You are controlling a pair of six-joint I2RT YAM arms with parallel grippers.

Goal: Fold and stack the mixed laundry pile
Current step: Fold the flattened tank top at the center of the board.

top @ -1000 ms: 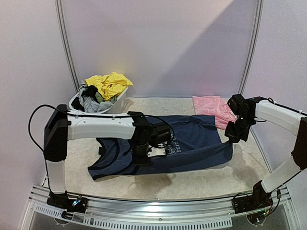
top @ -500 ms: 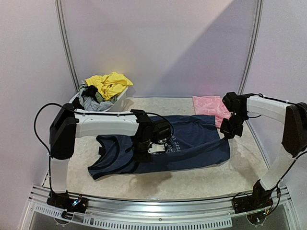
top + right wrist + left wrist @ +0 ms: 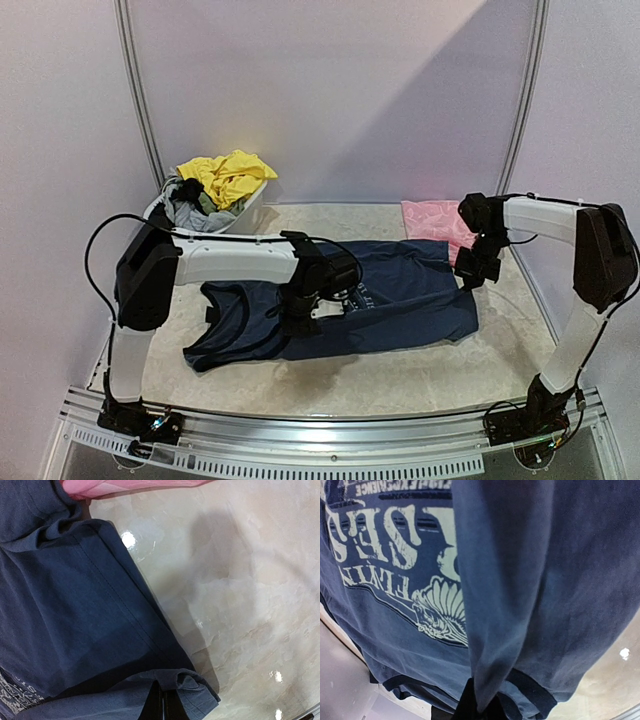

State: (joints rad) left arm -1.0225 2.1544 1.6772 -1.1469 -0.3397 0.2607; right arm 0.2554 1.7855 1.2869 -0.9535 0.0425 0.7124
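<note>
Ok, navy tank top (image 3: 410,300) lies spread across mid surface (image 3: 400,378), white lettering up, straps to the left. Left fingers (image 3: 466,708) are clamped on a raised fold mid-shirt beside the print. Right fingers (image 3: 151,706) are clamped on the hem at the shirt's right end.

Step looks like a lengthwise fold. To do it well:
- lift both pinches to same height and carry them together
- keep cloth taut btwn arms so there's no sag
- land edge on edge, then let go

Left pinch looks bunched, prob more than one layer, so the under layer could drag.

Room: bare surface on near side and right of hem, ample. Far side is tighter. Pink piece (image 3: 435,220) sits just beside the far hem corner; touching or not, can't tell, so best not to sweep it. Tub (image 3: 152,213) w/ yellow piece (image 3: 230,175) and grey piece (image 3: 200,218) is far left, near the straps but apart. Right arm is working close to the surface's right edge.
</note>
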